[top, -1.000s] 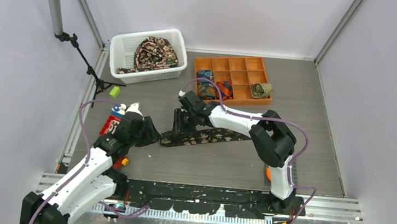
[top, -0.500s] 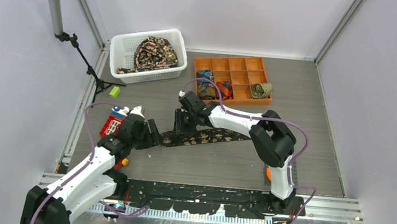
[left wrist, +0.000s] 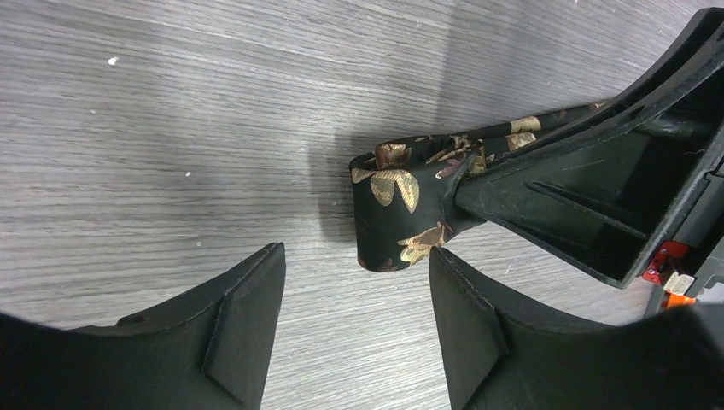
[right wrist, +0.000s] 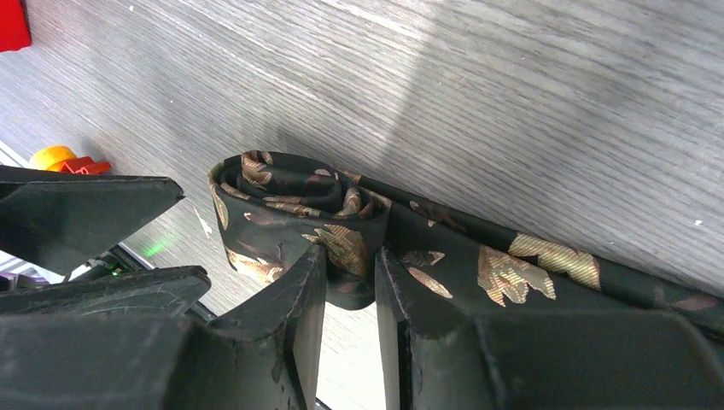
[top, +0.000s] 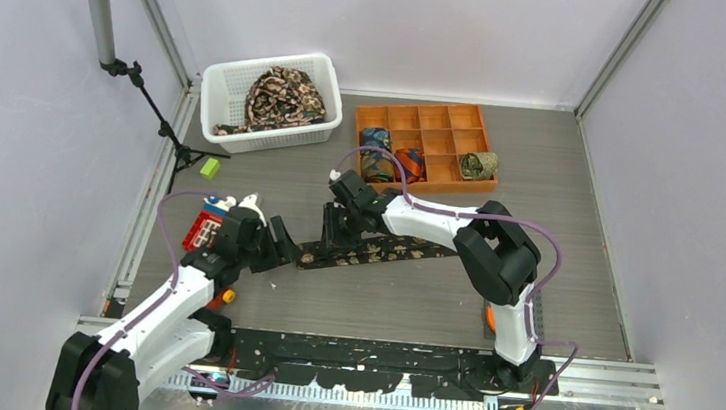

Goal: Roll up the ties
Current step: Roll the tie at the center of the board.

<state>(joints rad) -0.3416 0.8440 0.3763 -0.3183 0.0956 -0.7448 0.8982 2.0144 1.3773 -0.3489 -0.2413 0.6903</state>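
**Black tie part rolled at mid-table, right arm pinching the coil**

The black tie [top: 385,250] with its tan leaf print lies across the middle of the grey table [top: 380,302], just left of centre in the overhead view. Its left end is wound into a small roll [right wrist: 282,209], and the rest runs flat toward the right. The right gripper [right wrist: 350,278] comes down on that roll, its jaws drawn close with a fold of the fabric clamped between them. The left gripper [left wrist: 354,325] sits low, just left of the roll. Its jaws stand apart with bare table between them, and its wrist view shows the roll just ahead, untouched.

In the upper left stands a white basket [top: 275,134] heaped with loose patterned ties [top: 284,97]. To its right an orange divided tray [top: 434,120] holds four rolled ties [top: 410,161]: three in its lower-left cells and an olive one at its lower right. A small green block [top: 209,167] and a red toy [top: 201,230] lie near the table's left edge.
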